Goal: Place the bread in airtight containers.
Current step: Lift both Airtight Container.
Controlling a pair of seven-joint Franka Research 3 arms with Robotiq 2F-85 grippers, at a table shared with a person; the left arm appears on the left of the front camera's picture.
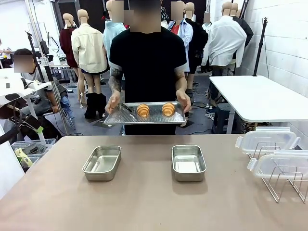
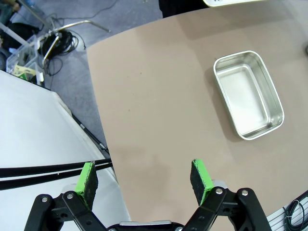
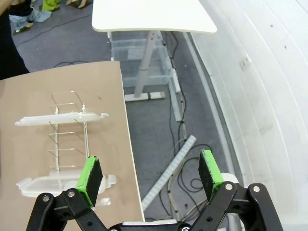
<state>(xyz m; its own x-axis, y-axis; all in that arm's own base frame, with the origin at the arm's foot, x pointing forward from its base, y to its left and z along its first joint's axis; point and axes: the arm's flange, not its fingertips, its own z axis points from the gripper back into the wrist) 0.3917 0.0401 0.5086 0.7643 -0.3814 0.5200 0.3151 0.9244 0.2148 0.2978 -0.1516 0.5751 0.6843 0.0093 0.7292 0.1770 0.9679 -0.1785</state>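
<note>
Brown surface (image 1: pixel 144 202) carries two empty steel pans (image 1: pixel 102 162) (image 1: pixel 188 162), both croissants (image 1: pixel 143 110) (image 1: pixel 168 109) ride the person's held tray (image 1: pixel 155 118) beyond it, our jaws gape empty, and we reckon that bread light, flaky, best pinched gently mid-body.

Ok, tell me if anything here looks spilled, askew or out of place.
Nothing stands out. Both steel pans sit upright and empty on the table, the two lids stand in the wire rack, and both croissants lie on the tray the person holds.

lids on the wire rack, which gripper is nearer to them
Right. The right gripper hangs beside the lids; the left gripper is at the table's opposite side, near a steel pan.
</note>
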